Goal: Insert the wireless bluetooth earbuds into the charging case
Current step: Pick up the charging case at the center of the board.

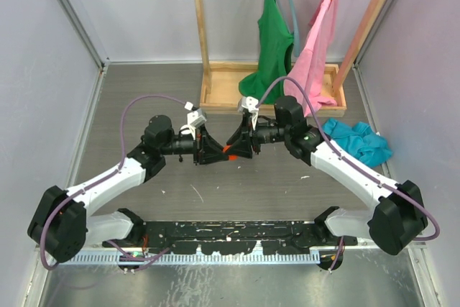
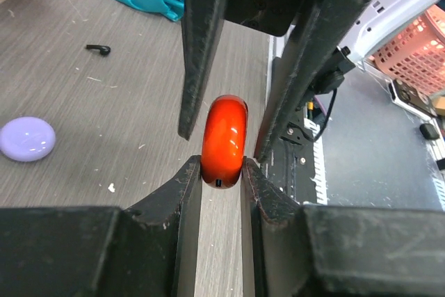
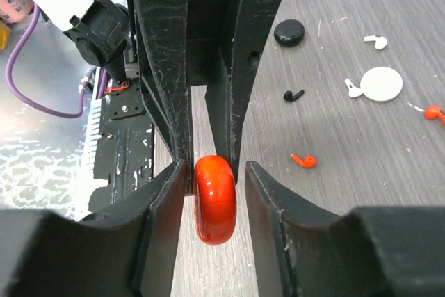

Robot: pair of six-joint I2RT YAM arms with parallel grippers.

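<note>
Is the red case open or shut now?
Shut: the red case shows as one closed rounded shell in both wrist views, no lid raised.

In the top view's middle, the left gripper (image 1: 210, 150) and right gripper (image 1: 239, 146) meet nose to nose on a red case (image 2: 224, 140), blocking each other. The table (image 1: 129, 91) is bare at upper left. A rack (image 1: 199, 26) with clothes (image 1: 277, 34) blocks the top, a blue cloth (image 1: 359, 141) the right.
</note>
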